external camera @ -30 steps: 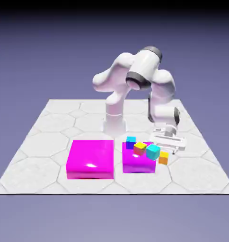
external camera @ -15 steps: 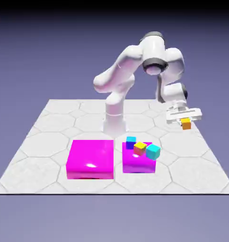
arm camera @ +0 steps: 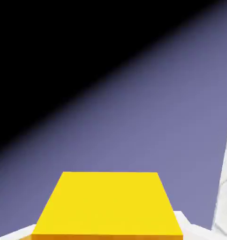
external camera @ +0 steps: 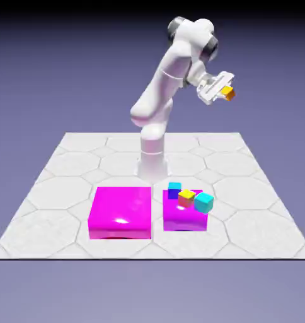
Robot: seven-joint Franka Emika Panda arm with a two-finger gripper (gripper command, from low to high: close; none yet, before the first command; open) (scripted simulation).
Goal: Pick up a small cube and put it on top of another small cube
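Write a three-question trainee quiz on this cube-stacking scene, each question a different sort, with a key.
1. True or false: the gripper holds the small cube high above the table.
2. Which thing bears the cyan cube? A) the smaller magenta block B) the larger magenta block C) the table
3. Fill in: in the hand view, the held cube's large face is ____.

Key: 1 true; 2 A; 3 yellow

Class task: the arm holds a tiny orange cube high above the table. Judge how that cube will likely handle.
The tiny orange cube probably stays rigid: its edges look straight in the gripper. Flat faces suggest no rolling. Its smallness may make stacking fiddly.
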